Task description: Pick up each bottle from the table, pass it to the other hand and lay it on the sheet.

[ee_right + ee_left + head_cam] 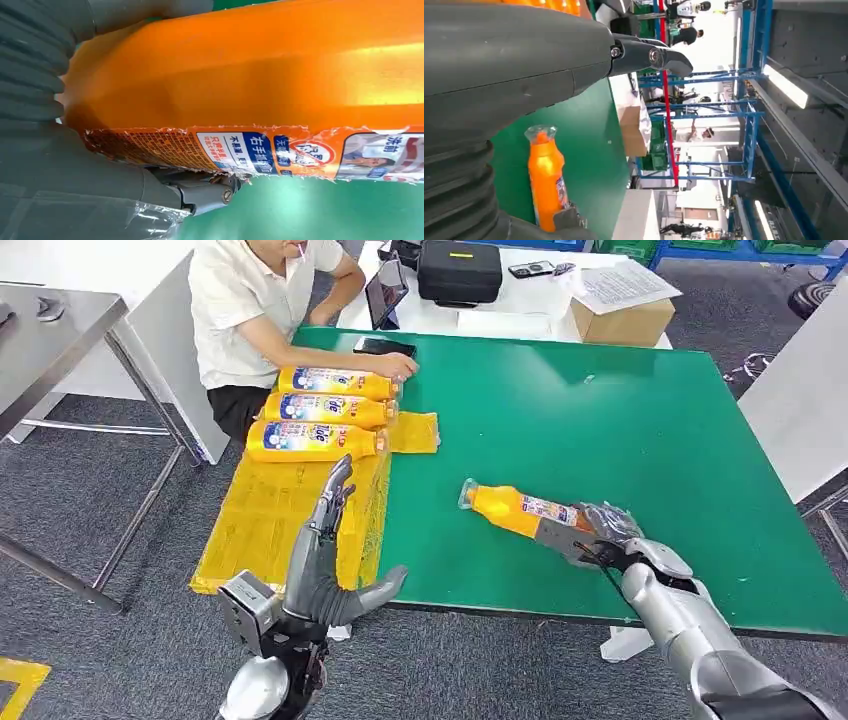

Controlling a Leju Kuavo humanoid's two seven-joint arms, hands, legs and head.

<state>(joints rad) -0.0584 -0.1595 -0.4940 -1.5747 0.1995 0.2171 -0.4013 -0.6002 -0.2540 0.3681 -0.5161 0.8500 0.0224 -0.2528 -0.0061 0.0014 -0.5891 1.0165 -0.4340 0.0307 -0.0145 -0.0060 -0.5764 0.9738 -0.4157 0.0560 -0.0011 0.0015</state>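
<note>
Landmark: the green table (640, 440) is serving as the reference for every place below.
Sheet: a yellow sheet (262, 525) is lying over the table's left end, reaching about to the front edge.
Laid bottles: three orange bottles (322, 412) are lying side by side at the far end of the sheet, caps pointing toward the table's middle; a seated person's hand (398, 364) is resting just beyond them.
Left hand: the left hand (330, 565) is hovering over the sheet near the table's front edge, holding nothing, fingers stretched apart and thumb swung out toward the table's middle.
Fourth bottle: the bottle (515, 510) is lying on the bare green near the front edge, right of the sheet; the left wrist view is showing it too (545, 177).
Long axis: it is running across the table, cap end pointing at the left hand, base end in the right hand's grasp.
Right hand: the right hand (605, 535) is wrapping its fingers around the bottle's base end, seen close up pressing against the label (150, 150).
Step in hand: probably the pick-up, since the bottle appears to be touching the table, though I cannot tell for certain.
Coming move: the cap end is the part nearest the waiting left hand, so the pass is likely turning on carrying the bottle leftward along its own axis.
</note>
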